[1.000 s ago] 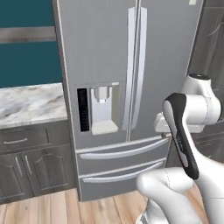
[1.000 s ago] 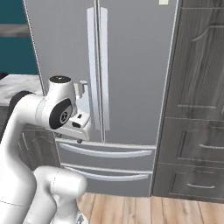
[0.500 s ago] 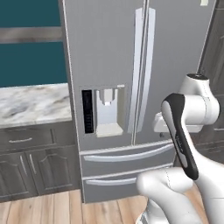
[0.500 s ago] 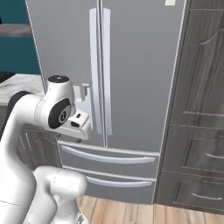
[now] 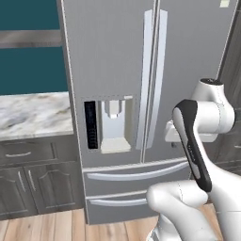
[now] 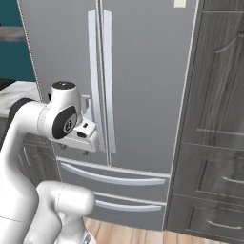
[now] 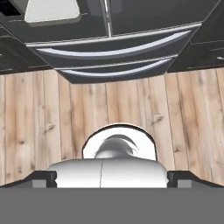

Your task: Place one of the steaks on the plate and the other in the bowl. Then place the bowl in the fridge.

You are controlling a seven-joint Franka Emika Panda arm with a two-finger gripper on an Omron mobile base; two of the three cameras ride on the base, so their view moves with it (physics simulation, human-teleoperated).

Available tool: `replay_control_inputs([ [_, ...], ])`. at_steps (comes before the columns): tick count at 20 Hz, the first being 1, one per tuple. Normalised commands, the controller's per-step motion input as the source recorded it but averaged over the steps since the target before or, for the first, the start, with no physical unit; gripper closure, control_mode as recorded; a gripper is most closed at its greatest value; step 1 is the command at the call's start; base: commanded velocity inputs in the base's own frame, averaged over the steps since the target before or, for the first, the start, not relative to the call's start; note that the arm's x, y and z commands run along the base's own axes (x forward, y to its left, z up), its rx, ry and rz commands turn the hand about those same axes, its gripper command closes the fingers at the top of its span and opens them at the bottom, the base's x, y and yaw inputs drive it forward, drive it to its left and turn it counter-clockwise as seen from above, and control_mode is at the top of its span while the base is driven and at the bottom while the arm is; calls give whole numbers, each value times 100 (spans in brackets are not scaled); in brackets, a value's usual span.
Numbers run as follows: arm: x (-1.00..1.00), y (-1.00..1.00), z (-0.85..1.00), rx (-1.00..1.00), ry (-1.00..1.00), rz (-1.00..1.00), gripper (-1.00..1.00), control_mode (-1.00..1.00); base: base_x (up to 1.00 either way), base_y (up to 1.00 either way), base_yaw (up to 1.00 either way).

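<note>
I have the tall grey steel fridge [image 5: 141, 94] directly ahead of the base, both upper doors closed and the two lower drawers shut. This unit serves as my reference landmark.

1. Fridge front: two long vertical bar handles [image 6: 101, 76] meet at the centre seam. The recessed water dispenser [image 5: 113, 124] sits in the door on the fridge's left half as I see it. The two curved drawer handles [image 7: 109, 50] lie below the doors, one above the other.
2. To one side of the fridge, past the dispenser door, a marble-patterned countertop [image 5: 33, 113] rests on dark grey base cabinets [image 5: 28, 183], with a teal wall above.
3. On the fridge's opposite side stands a tall bank of dark wood-grain cabinets [image 6: 219, 119].
4. A light wooden plank floor [image 7: 52, 109] runs up to the foot of the fridge.
5. The arm is folded in front of the fridge, with the hand at about the height of the door bottoms, near the centre seam and apparently pointing down at the floor.
6. The gripper [image 7: 112, 177] has its jaws spread fully apart and empty; its tips are barely visible, so I take this partly on trust.
</note>
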Motion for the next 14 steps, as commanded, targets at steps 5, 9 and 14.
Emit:
replay_control_inputs([
  [5, 0, 0, 0, 0, 0, 0, -100, 100, 1, -5, 0],
  [9, 0, 0, 0, 0, 0, 0, -100, 100, 0, 0, 0],
  [14, 6, -1, 0, -5, -20, -1, -100, -100, 1, 0, 0],
])
